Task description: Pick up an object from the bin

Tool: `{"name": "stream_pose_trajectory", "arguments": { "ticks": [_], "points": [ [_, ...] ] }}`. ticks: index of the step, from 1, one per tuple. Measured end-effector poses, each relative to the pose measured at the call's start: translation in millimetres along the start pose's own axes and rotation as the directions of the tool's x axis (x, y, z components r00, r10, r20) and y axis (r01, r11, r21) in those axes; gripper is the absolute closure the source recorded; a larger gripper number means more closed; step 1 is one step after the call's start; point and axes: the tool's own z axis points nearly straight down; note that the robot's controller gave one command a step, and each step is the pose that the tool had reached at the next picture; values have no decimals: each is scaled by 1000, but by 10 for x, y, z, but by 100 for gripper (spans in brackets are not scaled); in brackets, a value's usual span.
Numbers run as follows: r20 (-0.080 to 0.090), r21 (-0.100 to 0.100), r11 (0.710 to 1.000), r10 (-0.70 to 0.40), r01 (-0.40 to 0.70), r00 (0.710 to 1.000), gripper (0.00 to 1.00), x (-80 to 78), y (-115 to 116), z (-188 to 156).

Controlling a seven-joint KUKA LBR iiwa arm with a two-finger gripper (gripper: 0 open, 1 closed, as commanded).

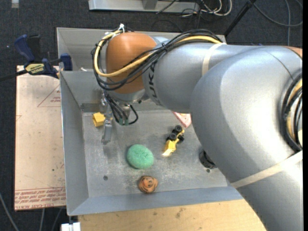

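Yellow block (pixel 98 120), up-left of the green foam ball (pixel 140 156), is the likeliest target: claw (pixel 114 126) hangs just beside it, open or closed I can't tell, so probably approach step; next needs centring over it, then clamping.

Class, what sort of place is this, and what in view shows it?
Probably a robotics lab: a big grey robot arm reaches into a metal bin holding a green ball, with cables on the floor.
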Motion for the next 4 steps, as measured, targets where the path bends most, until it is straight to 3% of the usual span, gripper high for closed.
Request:
{"name": "stream_pose_trajectory", "arguments": {
  "ticks": [1,3,4],
  "points": [
    [1,0,1000,6,-6,1000,100,-57,65,106],
    [1,-1,1000,7,-7,1000,100,-57,64,107],
    [-4,2,1000,-21,21,1000,100,27,-44,-934]
  ]
}}
